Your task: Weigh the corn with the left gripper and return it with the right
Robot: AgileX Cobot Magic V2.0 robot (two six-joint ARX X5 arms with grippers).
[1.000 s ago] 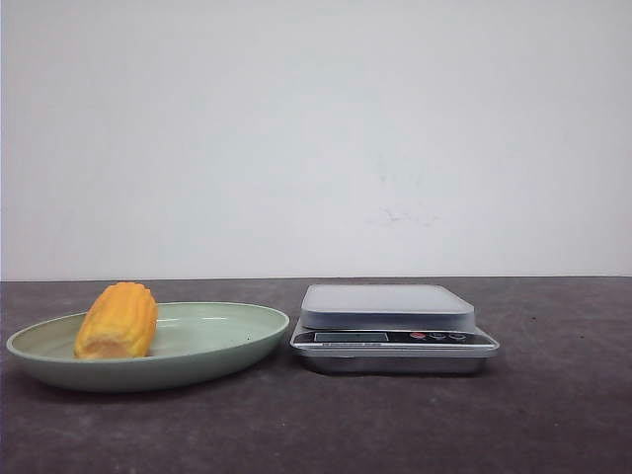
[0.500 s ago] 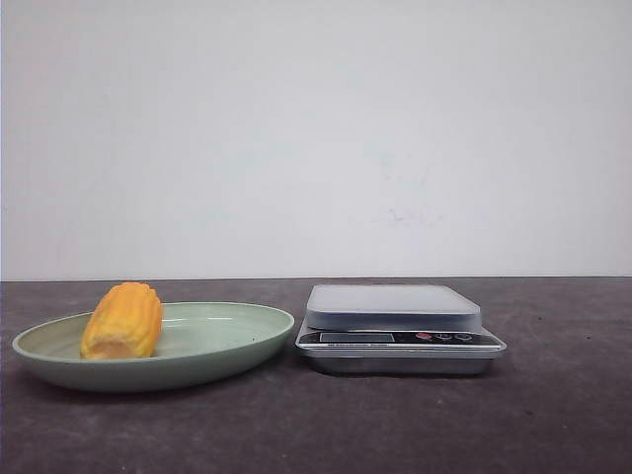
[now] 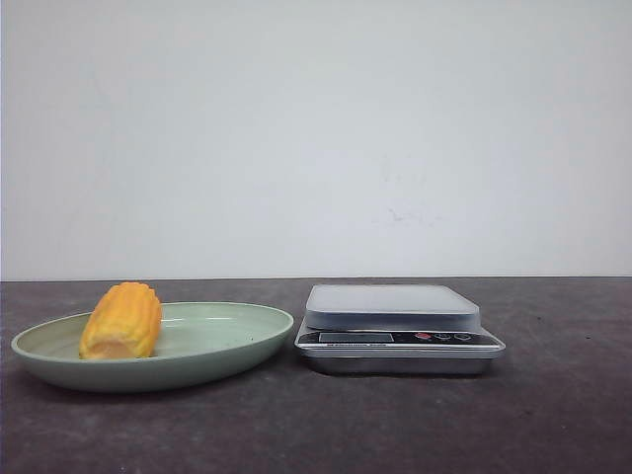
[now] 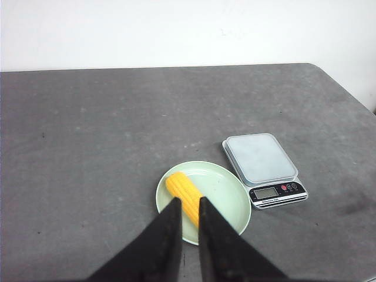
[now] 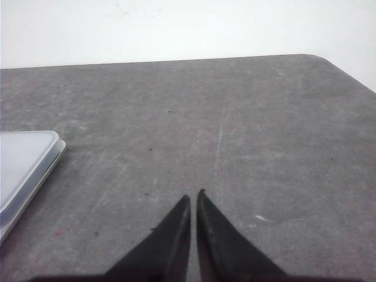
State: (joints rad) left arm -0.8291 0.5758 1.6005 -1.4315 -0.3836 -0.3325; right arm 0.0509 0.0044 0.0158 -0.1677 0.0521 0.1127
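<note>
Corn, a stubby yellow-orange ribbed cob (image 4: 184, 197), is lying in the pale green plate (image 4: 229, 197) beside the silver scale (image 4: 261, 166) mid-surface. Left claw (image 4: 188, 202), nearly together, is hovering above. Firm, rollable: gripping mid-length across looks safest.

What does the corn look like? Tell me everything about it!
The corn is a short, stubby cob piece, yellow-orange, with neat rows of kernels running along it and a paler cut end facing the front camera. It lies on its side inside the pale green plate, toward the plate's left part, resting on the plate and touching nothing else. The silver kitchen scale sits apart, to the plate's right. From the wrist camera, the left gripper hangs above it, not touching.
</note>
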